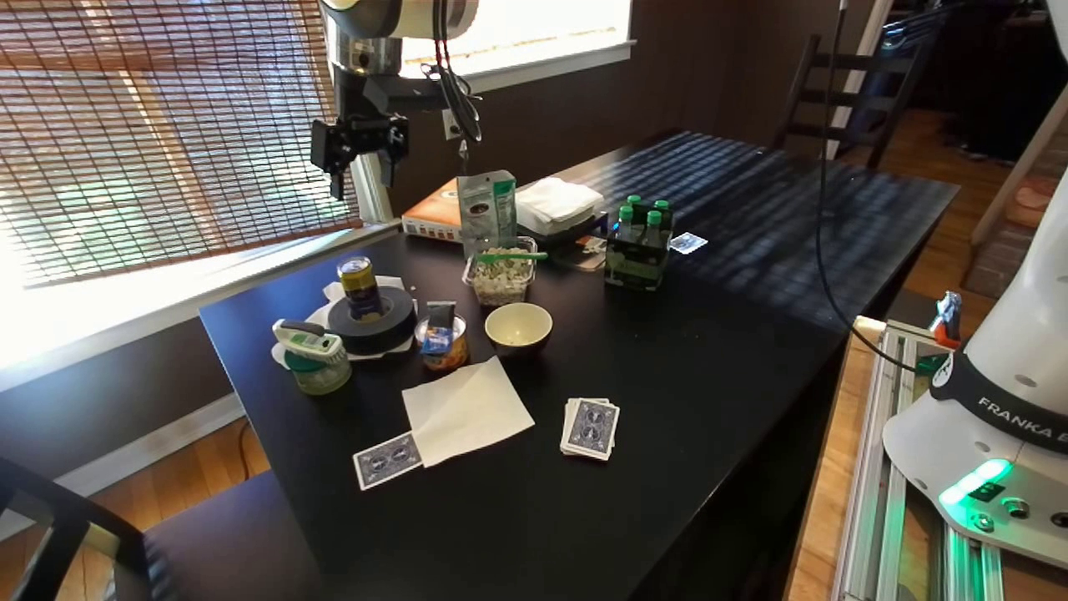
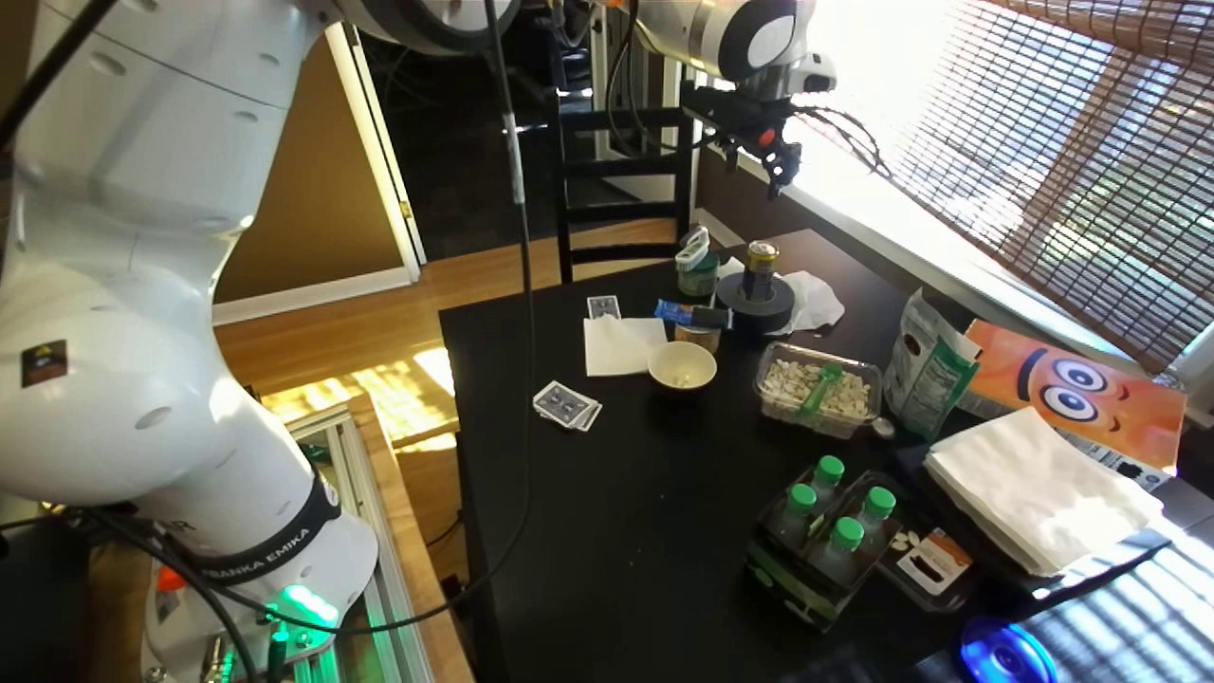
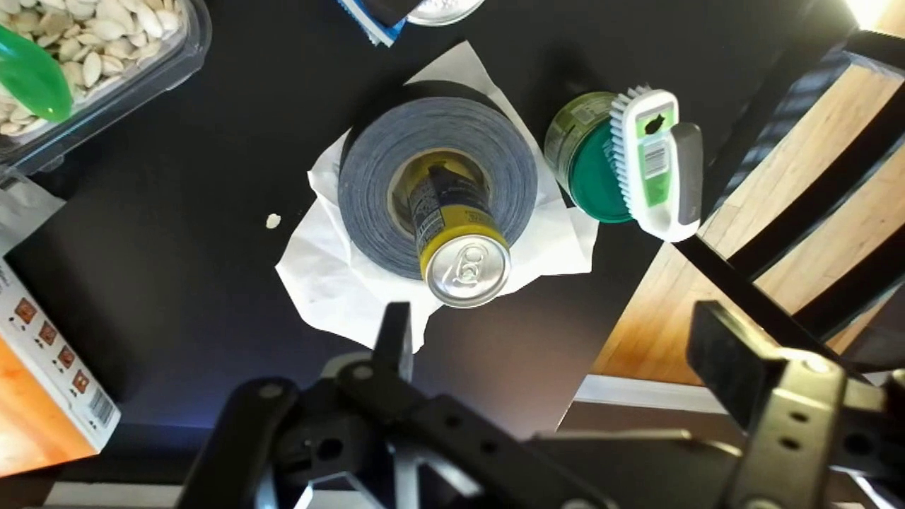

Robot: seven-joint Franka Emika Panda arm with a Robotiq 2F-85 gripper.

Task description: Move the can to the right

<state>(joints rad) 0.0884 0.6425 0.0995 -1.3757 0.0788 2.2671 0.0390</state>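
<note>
The can is a yellow and dark drink can with a silver top. It stands upright in the hole of a grey tape roll [image 1: 396, 321] in both exterior views, the can [image 1: 361, 292] and again the can [image 2: 759, 270]. In the wrist view the can [image 3: 459, 223] stands in the tape roll [image 3: 375, 191], over white paper. My gripper [image 1: 363, 182] is open and empty, high above the table near the can. In the wrist view my gripper [image 3: 555, 332] has its fingers wide apart, and the can's top lies ahead of the gap between them, nearer the left finger.
A green-lidded jar [image 3: 601, 170] with a white brush [image 3: 657, 170] on it stands beside the tape roll. A tin [image 1: 446, 357] with a blue packet, a bowl [image 1: 519, 325], a seed tub [image 2: 820, 389], a bottle carrier [image 2: 806, 569] and playing cards [image 1: 591, 427] are also on the table.
</note>
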